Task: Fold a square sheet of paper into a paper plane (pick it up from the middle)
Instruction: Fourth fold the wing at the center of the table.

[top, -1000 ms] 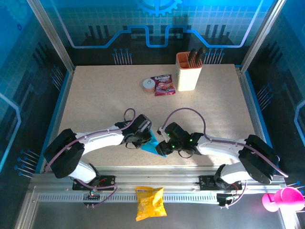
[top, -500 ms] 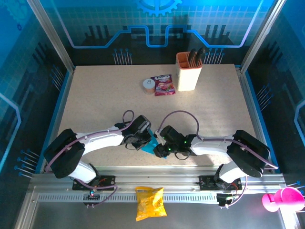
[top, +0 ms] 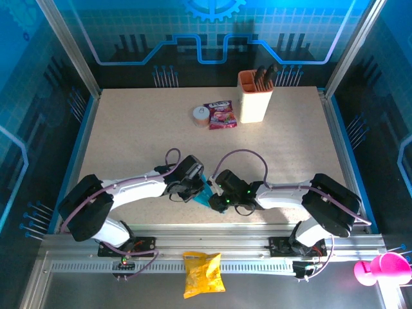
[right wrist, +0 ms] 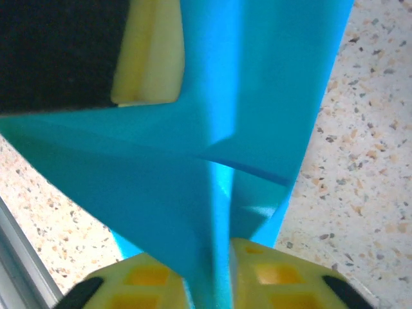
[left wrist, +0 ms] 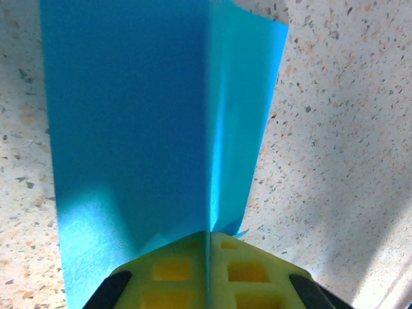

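The paper [top: 205, 193] sits near the front edge of the worktop [top: 141, 129], about midway across, caught between the two tools. From above, little of it shows: a small cyan wedge between the left tool [top: 198, 188] and the right tool [top: 216, 201], which face each other almost nose to nose.

In the left wrist view the left tool [left wrist: 209, 239] is pressed together on the paper [left wrist: 141, 129] – its yellow fingers [left wrist: 168, 267] meet on a raised centre crease, and the sheet spreads away over the speckled surface.

In the right wrist view the paper [right wrist: 257, 96] is folded into angled layers, with a ridge running down between the fingers [right wrist: 270, 273] of the right tool [right wrist: 209, 261]. The gap there is narrow, but I cannot tell whether they already pinch it. A yellow finger [right wrist: 148, 58] of the left tool lies on the paper at upper left.

Far back stand a snack packet [top: 220, 114] and an orange holder [top: 254, 96]. A crisp bag [top: 203, 273] lies off the front edge.
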`<action>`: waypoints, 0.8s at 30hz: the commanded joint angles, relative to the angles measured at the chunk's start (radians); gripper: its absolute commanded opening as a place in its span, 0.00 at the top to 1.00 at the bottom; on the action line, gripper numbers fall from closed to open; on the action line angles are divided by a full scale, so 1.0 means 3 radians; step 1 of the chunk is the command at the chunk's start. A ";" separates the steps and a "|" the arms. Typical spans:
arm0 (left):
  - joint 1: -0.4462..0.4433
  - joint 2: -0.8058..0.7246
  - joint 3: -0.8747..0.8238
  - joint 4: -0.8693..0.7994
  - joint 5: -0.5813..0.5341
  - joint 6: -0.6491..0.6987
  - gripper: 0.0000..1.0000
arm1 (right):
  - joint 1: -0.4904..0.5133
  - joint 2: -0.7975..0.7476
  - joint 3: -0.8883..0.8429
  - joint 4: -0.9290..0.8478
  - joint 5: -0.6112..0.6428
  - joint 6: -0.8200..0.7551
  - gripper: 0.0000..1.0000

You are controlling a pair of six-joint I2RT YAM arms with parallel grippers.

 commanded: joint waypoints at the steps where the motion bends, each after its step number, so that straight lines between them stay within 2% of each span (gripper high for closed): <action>1: 0.0001 -0.0082 -0.0043 -0.0064 0.0019 -0.0029 1.00 | -0.0030 -0.0010 0.0004 -0.0060 -0.0033 0.0022 0.69; 4: 0.0001 -0.0090 -0.0043 -0.0084 0.0008 -0.0018 1.00 | -0.0030 -0.0111 0.0007 -0.0121 -0.0028 0.0037 0.66; 9: 0.0001 -0.0106 -0.0055 -0.0102 -0.0024 -0.0012 1.00 | -0.0024 -0.0295 -0.0051 -0.0146 -0.0011 0.0082 0.66; 13: 0.0000 -0.0110 -0.0073 -0.0090 -0.0028 -0.0019 1.00 | -0.0010 -0.0293 -0.0067 -0.0142 -0.0035 0.0094 0.67; 16: 0.0000 -0.0105 -0.0073 -0.0085 -0.0029 -0.0027 1.00 | 0.0015 -0.0253 -0.0060 -0.0139 -0.0037 0.0094 0.63; 24: 0.0001 -0.0080 -0.0073 -0.0090 -0.0032 -0.0027 1.00 | 0.0021 -0.0233 -0.0110 -0.0074 -0.0027 0.0136 0.74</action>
